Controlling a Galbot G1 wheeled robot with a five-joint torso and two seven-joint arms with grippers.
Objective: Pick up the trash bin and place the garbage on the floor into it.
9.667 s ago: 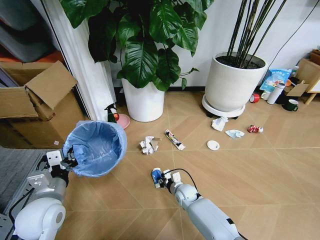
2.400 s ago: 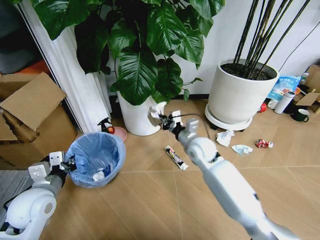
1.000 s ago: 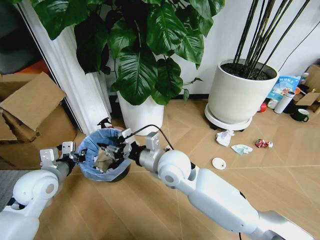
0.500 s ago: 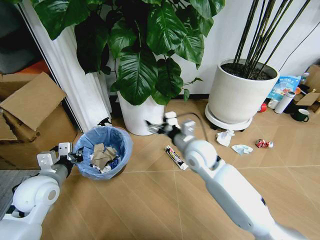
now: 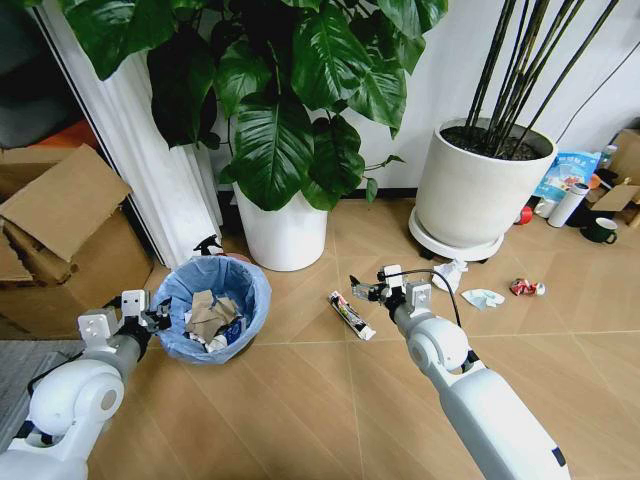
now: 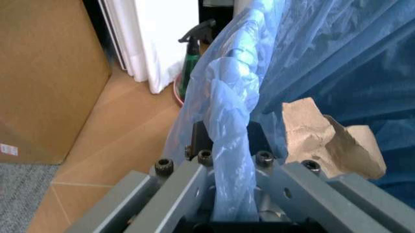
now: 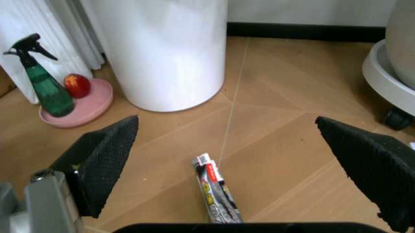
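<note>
with crumpled paper (image 5: 207, 314) now dropped in the trash bin (image 5: 212, 303) pinched at its rim by the left claw (image 5: 152, 318), right claw (image 5: 372, 290) swung back, spread empty above the flattened wrapper (image 5: 348, 313) on the floor (image 5: 300, 400), plainly next.

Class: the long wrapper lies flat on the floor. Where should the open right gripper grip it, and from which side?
Grip the wrapper mid-length, across its narrow width, coming from above. It lies flat and thin on the floor, and the right gripper already hangs open over it.
</note>
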